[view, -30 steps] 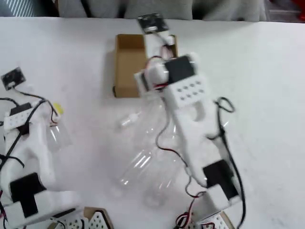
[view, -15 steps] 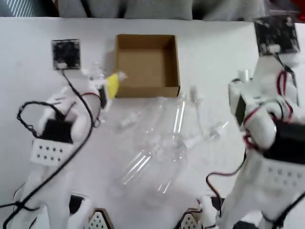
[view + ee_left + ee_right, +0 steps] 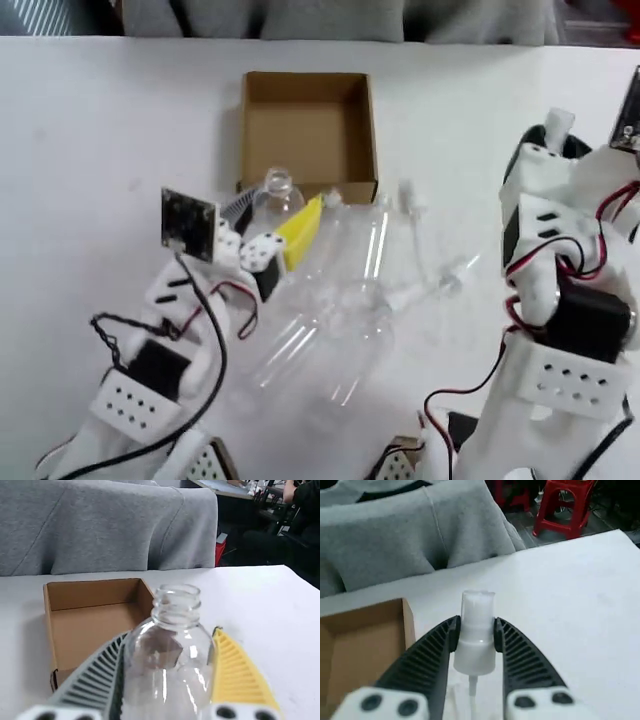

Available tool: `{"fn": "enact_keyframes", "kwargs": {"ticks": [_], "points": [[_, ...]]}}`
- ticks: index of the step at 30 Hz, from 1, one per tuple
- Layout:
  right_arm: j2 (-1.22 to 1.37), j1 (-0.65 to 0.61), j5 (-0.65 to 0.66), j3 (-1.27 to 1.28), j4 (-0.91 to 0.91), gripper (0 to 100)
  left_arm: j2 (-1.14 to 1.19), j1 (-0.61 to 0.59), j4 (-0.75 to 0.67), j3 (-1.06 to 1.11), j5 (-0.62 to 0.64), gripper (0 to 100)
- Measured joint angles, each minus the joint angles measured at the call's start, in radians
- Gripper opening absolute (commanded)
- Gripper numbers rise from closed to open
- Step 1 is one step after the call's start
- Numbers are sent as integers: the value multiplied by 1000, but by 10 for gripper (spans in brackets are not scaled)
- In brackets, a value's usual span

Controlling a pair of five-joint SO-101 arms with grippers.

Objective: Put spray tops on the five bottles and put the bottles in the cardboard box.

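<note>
My L gripper (image 3: pixel 170 645) clamps a bottle (image 3: pixel 172 625) neck up, open for capping. My R gripper (image 3: pixel 476 632) pinches a spray top (image 3: pixel 478 607), tube down.

A white table (image 3: pixel 90 110) spreads underneath, a grey cushioned seat back (image 3: pixel 100 527) runs along its far edge at twelve o'clock, and a red stool (image 3: pixel 564 500) stands beyond toward one o'clock.

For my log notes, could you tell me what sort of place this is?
Likely a lab or workshop: a white table, a grey cover draped behind it, a red stool beyond.
</note>
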Motion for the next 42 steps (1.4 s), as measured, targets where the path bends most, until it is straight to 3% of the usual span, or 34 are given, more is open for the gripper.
{"fn": "enact_keyframes", "kwargs": {"ticks": [8,15,26,42], "points": [[0,-249,-32,141,-446,18,-140,94,-69,192,0,23],[-2,-477,-32,141,-684,18,-175,98,-190,310,0,23],[2,-661,-32,141,-807,18,-176,101,-196,321,0,23],[60,-701,-34,221,-829,18,-178,100,-196,350,-81,23]]}}
